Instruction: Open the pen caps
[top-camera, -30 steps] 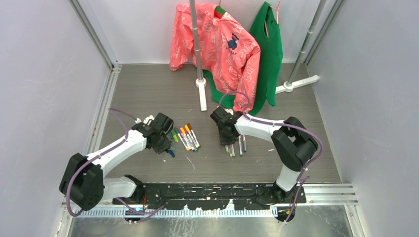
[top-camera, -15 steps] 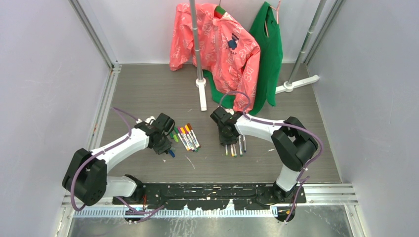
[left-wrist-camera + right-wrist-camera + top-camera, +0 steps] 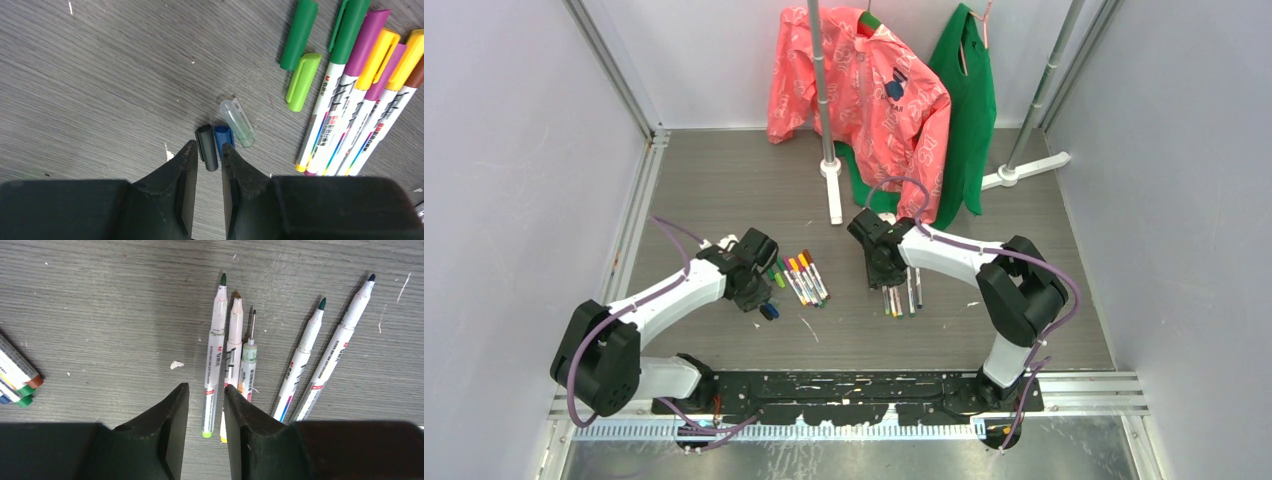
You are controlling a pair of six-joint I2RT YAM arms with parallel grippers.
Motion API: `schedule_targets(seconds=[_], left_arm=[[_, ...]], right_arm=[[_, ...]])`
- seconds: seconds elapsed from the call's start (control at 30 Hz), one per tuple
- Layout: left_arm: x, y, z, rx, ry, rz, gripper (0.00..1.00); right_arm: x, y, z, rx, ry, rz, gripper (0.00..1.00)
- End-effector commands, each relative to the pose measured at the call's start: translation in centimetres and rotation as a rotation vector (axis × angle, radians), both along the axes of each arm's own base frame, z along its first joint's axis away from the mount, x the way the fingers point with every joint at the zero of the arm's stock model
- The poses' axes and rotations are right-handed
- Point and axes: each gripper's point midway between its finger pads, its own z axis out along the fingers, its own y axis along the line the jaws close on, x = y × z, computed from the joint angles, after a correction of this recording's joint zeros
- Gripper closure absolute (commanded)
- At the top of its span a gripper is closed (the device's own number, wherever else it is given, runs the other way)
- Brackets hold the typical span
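In the left wrist view my left gripper stands slightly open, and the near end of a black pen cap lies on the table between its tips. A blue cap and a clear cap lie beside it, with two green caps farther off. Capped pens lie in a row on the right. My right gripper is open over several uncapped pens; a lime-ended pen lies loose between its fingers. From above, the left gripper and right gripper flank the capped pens.
A rack pole with a white foot stands behind the pens. A pink jacket and a green garment hang at the back. A second white rack foot lies at the back right. Grey walls close both sides.
The right gripper's jaws have opened and its wrist has drawn back slightly from the uncapped pens. The left jaws have parted a little over the dark caps.
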Motion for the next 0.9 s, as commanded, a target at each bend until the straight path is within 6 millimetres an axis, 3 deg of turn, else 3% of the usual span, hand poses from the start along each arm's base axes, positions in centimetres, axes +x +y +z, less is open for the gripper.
schedule_targets(seconds=[0.0, 0.33, 0.53, 0.7, 0.8, 0.87], left_arm=[[1.6, -0.2, 1.7, 0.007, -0.057, 0.023, 0.75], [1.7, 0.3, 3.5, 0.006, -0.101, 0.044, 0.74], [1.6, 0.5, 5.6, -0.033, -0.17, 0.044, 0.69], [2.0, -0.3, 8.1, -0.121, -0.293, -0.005, 0.49], [2.2, -0.7, 9.7, -0.182, -0.381, -0.027, 0.23], [2.1, -0.8, 10.5, -0.225, -0.434, -0.029, 0.1]], right_arm=[[1.1, 0.7, 3.3, 0.026, -0.079, 0.019, 0.62], [1.4, 2.1, 6.2, -0.004, -0.147, 0.098, 0.59], [1.4, 4.4, 6.9, 0.036, -0.146, 0.168, 0.55], [1.2, 6.7, 6.6, 0.078, -0.124, 0.246, 0.52], [1.3, 7.8, 6.5, 0.101, -0.122, 0.281, 0.52], [1.4, 8.5, 6.3, 0.114, -0.113, 0.3, 0.51]])
